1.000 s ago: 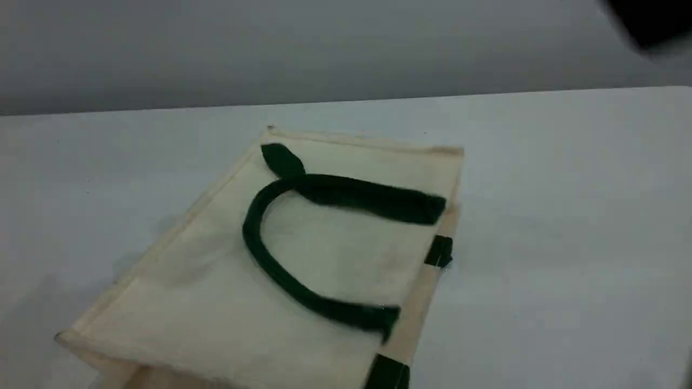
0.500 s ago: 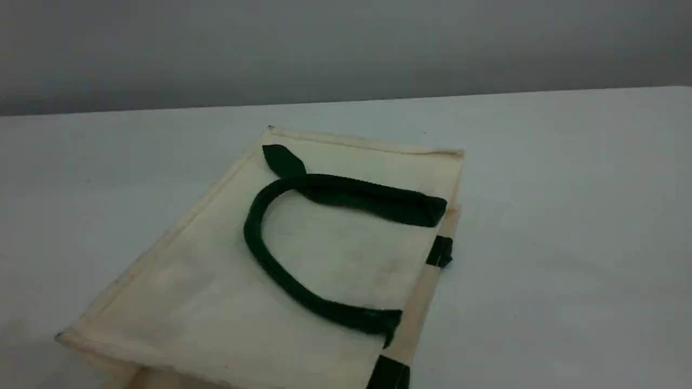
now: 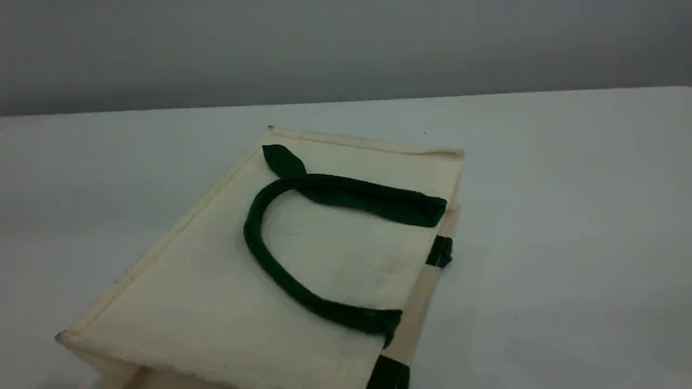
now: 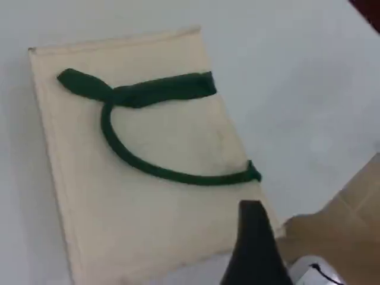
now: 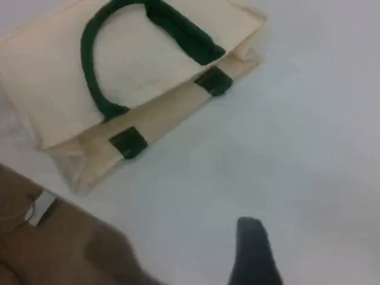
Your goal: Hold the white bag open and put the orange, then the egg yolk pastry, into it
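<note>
The white bag (image 3: 216, 281) lies flat on the table with its mouth toward the right and front. One dark green handle (image 3: 270, 265) loops across its upper face, and green patches (image 3: 439, 252) show at the mouth edge. In the left wrist view the bag (image 4: 136, 208) lies below my left arm's dark fingertip (image 4: 255, 237), which hovers above the bag's near corner with nothing on it. The right wrist view has the bag (image 5: 136, 65) at the upper left, well away from my right arm's fingertip (image 5: 252, 249) over bare table. The orange and the egg yolk pastry are out of view. Neither arm appears in the scene view.
The white table (image 3: 567, 216) runs back to a grey wall (image 3: 346, 48). Brown floor (image 4: 350, 219) lies past the table's edge in the left wrist view, with a small white object and cable (image 4: 314, 270). More brown floor (image 5: 53, 249) fills the right wrist view's lower left.
A dark blurred arm part at the scene view's top right corner a second ago has left the view. The bag has not moved.
</note>
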